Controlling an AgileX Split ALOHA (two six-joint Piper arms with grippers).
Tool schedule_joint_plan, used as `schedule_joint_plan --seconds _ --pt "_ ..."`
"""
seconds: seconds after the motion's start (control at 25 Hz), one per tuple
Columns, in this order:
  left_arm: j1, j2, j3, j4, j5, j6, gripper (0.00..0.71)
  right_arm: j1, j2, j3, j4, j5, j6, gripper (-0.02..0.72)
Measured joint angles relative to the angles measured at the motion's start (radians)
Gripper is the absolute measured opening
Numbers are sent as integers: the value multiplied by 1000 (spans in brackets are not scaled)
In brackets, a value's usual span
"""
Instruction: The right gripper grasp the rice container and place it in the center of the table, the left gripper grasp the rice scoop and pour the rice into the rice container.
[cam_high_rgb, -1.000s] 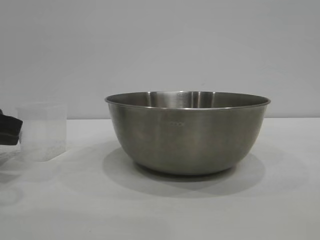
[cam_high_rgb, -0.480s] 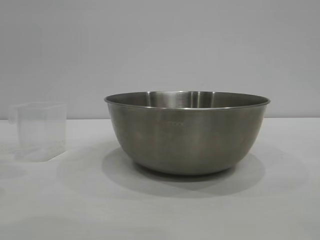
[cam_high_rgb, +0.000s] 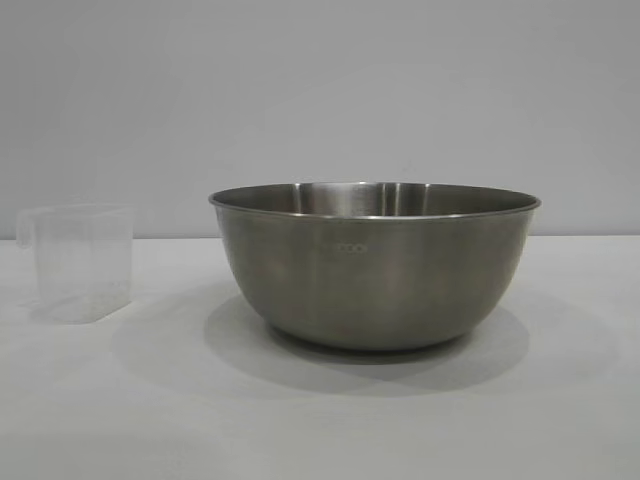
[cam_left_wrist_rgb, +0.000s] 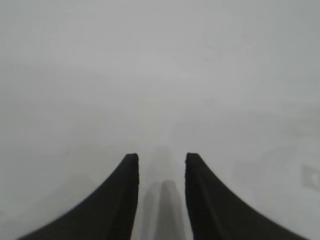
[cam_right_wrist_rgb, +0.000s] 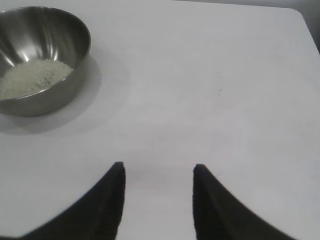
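Observation:
The rice container (cam_high_rgb: 375, 265), a wide steel bowl, stands in the middle of the white table (cam_high_rgb: 320, 430). In the right wrist view the rice container (cam_right_wrist_rgb: 55, 92) holds a heap of white rice (cam_right_wrist_rgb: 32, 77). The rice scoop (cam_high_rgb: 78, 265), a clear plastic cup, stands upright on the table left of the bowl, with nothing touching it. No gripper shows in the exterior view. My left gripper (cam_left_wrist_rgb: 161, 157) is open over bare table, with only a shadow between its fingers. My right gripper (cam_right_wrist_rgb: 158, 167) is open too, over bare table some way from the bowl.
A plain grey wall runs behind the table. The table's far edge and a rounded corner (cam_right_wrist_rgb: 295, 12) show in the right wrist view. Bare tabletop surrounds the bowl and the cup.
My left gripper, which was against the cup's left side a second ago, has drawn out of the exterior view. The cup's handle now shows. The bowl has not moved.

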Motion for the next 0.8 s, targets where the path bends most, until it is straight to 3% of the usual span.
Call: schedule_joint_plan --seconds 0.24,0.36,0.6,0.8 --pt "2 -151 -33 43 30 20 217 0 0 0 0 0 0 321" --pt "2 -268 -99 74 218 21 217 0 0 0 0 0 0 321" --pt "2 -527 -246 137 704 -11 217 0 0 0 0 0 0 321" --pt "2 -722 -280 176 915 -20 217 0 0 0 0 0 0 321"
